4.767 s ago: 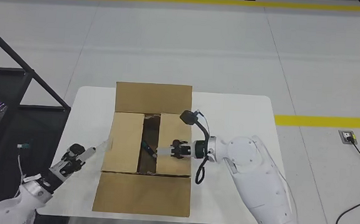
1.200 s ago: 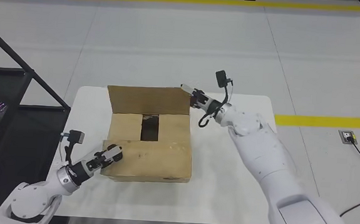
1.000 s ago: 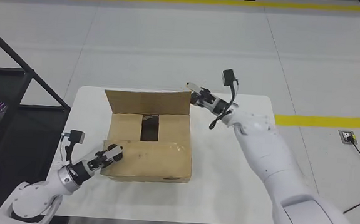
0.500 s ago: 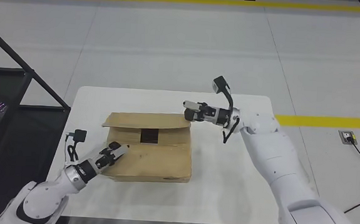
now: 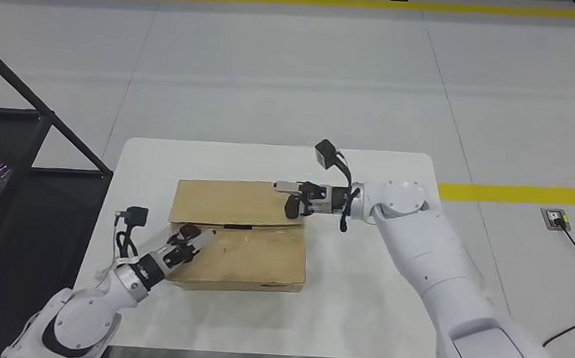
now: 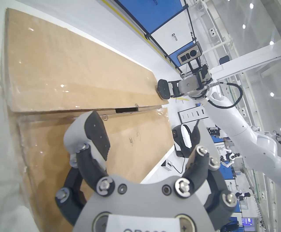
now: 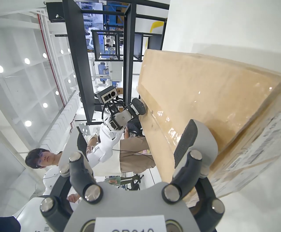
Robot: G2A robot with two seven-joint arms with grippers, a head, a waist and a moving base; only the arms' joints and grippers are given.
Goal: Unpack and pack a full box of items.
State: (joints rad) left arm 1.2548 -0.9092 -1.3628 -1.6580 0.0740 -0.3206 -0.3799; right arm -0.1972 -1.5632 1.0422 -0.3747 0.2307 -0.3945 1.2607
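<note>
A brown cardboard box (image 5: 239, 234) lies on the white table (image 5: 370, 285) with both long flaps folded flat; a small slot stays open at the seam (image 6: 126, 109). My left gripper (image 5: 188, 241) is open at the box's front left corner, with one pad (image 6: 96, 135) resting on the near flap. My right gripper (image 5: 288, 195) is open at the far flap's right end, one finger (image 7: 193, 140) lying on the box (image 7: 197, 87) top. In the left wrist view the right gripper's pad (image 6: 163, 92) presses the far flap's edge on the box (image 6: 65, 72).
A black metal rack (image 5: 6, 189) stands off the table's left side. Bare tabletop lies to the right of the box and behind it. A yellow floor line (image 5: 517, 193) runs past the table's right side.
The far flap went from upright to flat on the box, with my right gripper coming inward on it. My left gripper stayed on the near flap, shifting inward.
</note>
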